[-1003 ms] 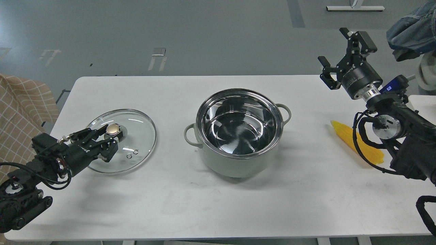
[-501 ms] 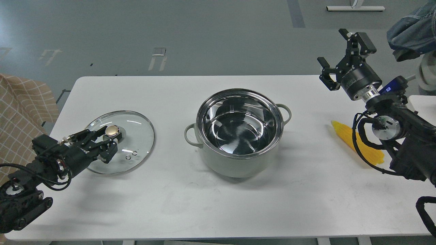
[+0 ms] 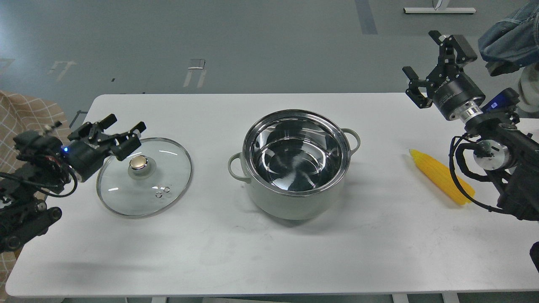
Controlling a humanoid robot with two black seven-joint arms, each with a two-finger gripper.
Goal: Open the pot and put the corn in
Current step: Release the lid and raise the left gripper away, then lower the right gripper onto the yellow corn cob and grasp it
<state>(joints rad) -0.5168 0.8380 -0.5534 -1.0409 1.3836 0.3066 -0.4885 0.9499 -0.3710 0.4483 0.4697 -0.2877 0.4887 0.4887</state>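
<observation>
The pale grey-green pot [image 3: 294, 198] stands open in the middle of the table, its steel inside empty. The glass lid [image 3: 145, 176] with a gold knob lies flat on the table to its left. My left gripper [image 3: 120, 132] is open and empty, raised just above and behind the lid's far-left edge. The yellow corn cob [image 3: 440, 176] lies on the table at the right, partly behind my right arm's cable. My right gripper [image 3: 436, 57] is open and empty, held high above the table's far right corner, well behind the corn.
The white table [image 3: 269, 252] carries only the pot, lid and corn. A checked cloth [image 3: 25, 113] hangs at the far left. A blue denim item [image 3: 509, 38] sits at the upper right, beyond the table's edge.
My left gripper has let go of the lid's knob, risen and pulled back to the left. The lid now lies still. My right gripper has shifted a little to the right, uncovering more of the corn.
</observation>
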